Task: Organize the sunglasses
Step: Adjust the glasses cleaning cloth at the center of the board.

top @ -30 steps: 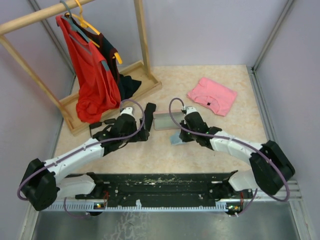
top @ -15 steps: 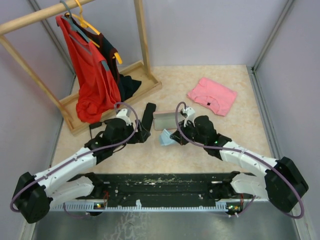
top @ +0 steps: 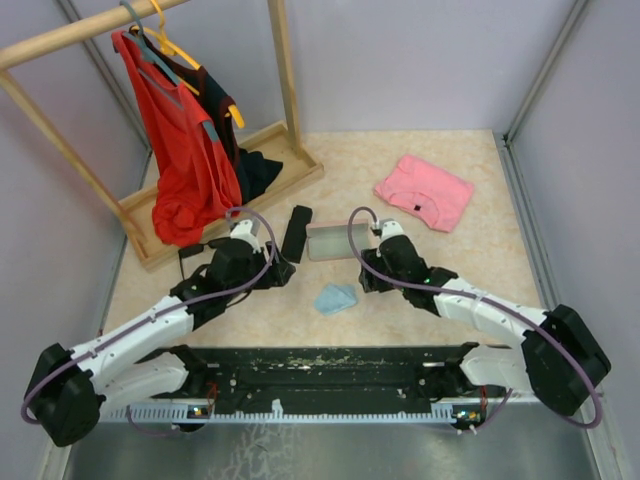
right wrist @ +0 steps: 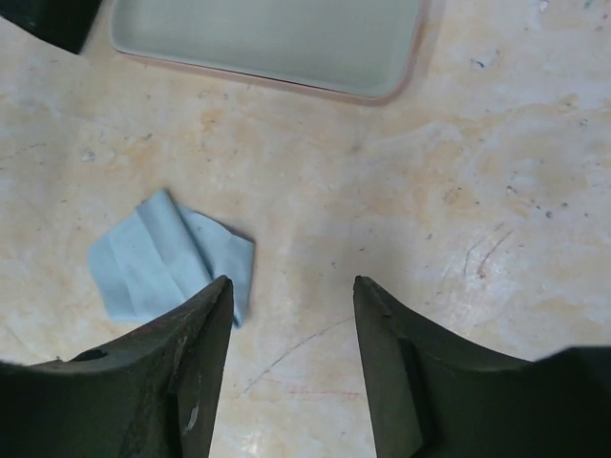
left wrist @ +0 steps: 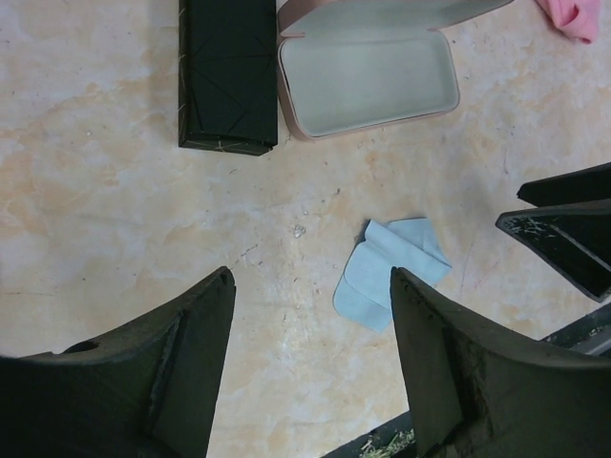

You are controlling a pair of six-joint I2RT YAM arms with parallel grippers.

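No sunglasses show clearly in any view. A small dark thing lies by the rack base, half hidden behind my left arm; I cannot tell what it is. The pink case lies open and empty, also in the left wrist view and the right wrist view. The shut black case lies just to its left. My left gripper hangs open and empty over bare floor. My right gripper is open and empty too, beside a blue cloth.
The blue cloth lies crumpled between the two grippers. A wooden clothes rack with red and dark garments stands at the back left. A folded pink shirt lies at the back right. Walls close in on both sides.
My right gripper has opened and let go of the blue cloth, which now lies on the floor. My left gripper has narrowed a little and stayed near the black case.
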